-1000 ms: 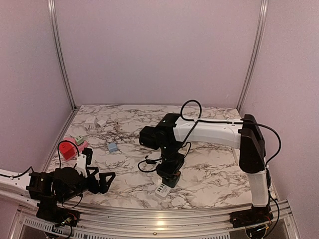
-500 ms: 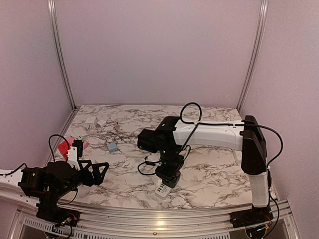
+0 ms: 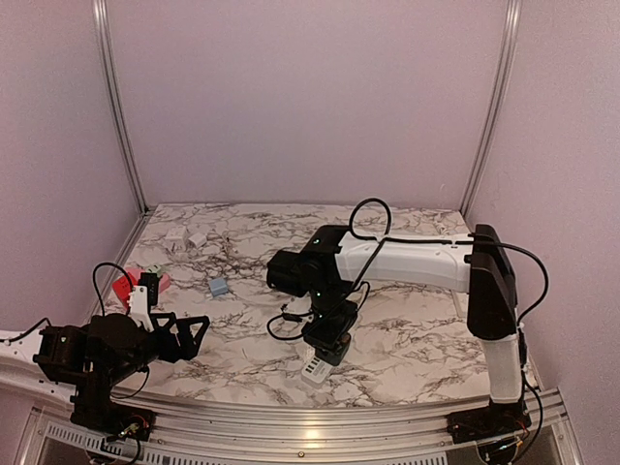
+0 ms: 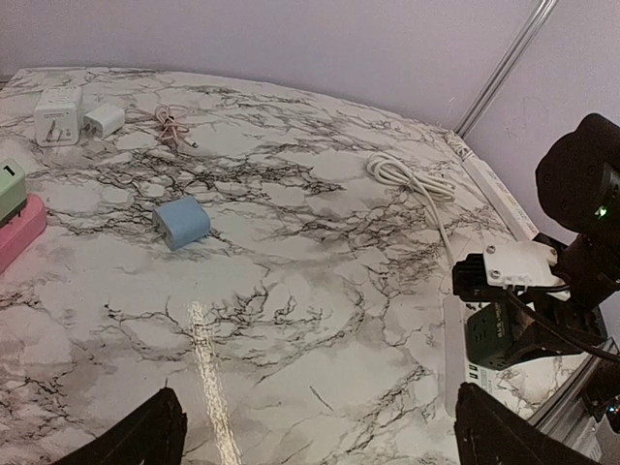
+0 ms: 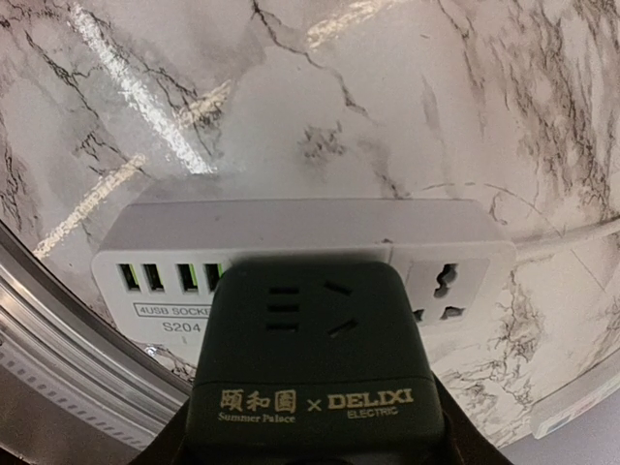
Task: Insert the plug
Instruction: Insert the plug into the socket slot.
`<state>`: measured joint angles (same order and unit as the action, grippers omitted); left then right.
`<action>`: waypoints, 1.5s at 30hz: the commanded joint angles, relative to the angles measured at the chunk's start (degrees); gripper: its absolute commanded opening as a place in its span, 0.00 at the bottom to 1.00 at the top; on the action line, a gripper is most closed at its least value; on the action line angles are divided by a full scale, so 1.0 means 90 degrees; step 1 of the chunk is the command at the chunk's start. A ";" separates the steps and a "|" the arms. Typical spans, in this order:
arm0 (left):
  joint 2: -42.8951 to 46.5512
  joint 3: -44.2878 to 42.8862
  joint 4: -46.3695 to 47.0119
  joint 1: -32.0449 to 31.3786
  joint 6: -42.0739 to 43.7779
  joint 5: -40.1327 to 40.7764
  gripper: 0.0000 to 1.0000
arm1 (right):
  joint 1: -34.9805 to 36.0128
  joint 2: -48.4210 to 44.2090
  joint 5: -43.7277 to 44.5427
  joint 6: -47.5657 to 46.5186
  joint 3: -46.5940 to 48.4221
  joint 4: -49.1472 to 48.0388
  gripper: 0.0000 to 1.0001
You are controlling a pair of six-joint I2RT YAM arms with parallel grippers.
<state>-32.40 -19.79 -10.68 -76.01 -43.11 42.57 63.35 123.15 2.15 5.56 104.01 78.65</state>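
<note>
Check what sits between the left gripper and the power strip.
Only bare marble table between the left gripper and the power strip, per the top view.

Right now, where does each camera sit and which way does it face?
Top external: high behind the bases, looking down the table; both arms show.
Left wrist: low, facing across toward the right arm; open left hand at bottom edge.
Right wrist: down onto the power strip; right hand holds the adapter.
Top and left wrist share the blue charger.
</note>
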 commanded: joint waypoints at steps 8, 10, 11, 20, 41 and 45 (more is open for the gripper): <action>0.0055 0.0011 -0.0161 0.0008 -0.0073 0.0173 0.99 | -0.0045 0.0584 0.0072 0.0075 -0.0302 -0.0703 0.25; 0.0040 0.0028 -0.0161 0.0008 -0.0095 0.0173 0.99 | -0.0048 0.0518 0.0122 0.0057 -0.0171 -0.0711 0.28; 0.0039 0.0038 -0.0161 0.0008 -0.0095 0.0173 0.99 | -0.0052 0.0487 0.0137 0.0056 -0.0091 -0.0725 0.29; 0.0090 0.0136 -0.0154 0.0013 -0.0206 0.0183 0.99 | -0.0041 0.0345 0.0422 0.0123 0.0209 -0.0616 0.35; 0.0076 0.0256 -0.0073 0.0010 -0.0294 0.0156 0.99 | 0.0074 0.0079 0.0721 0.0242 0.0416 -0.0449 0.45; 0.0099 0.0265 -0.0073 0.0008 -0.0294 0.0153 0.99 | 0.0088 -0.0003 0.0746 0.0260 0.0448 -0.0430 0.46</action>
<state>-32.18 -18.13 -10.98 -76.01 -45.65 43.13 63.77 122.74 4.97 6.00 106.26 79.55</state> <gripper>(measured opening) 0.988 0.518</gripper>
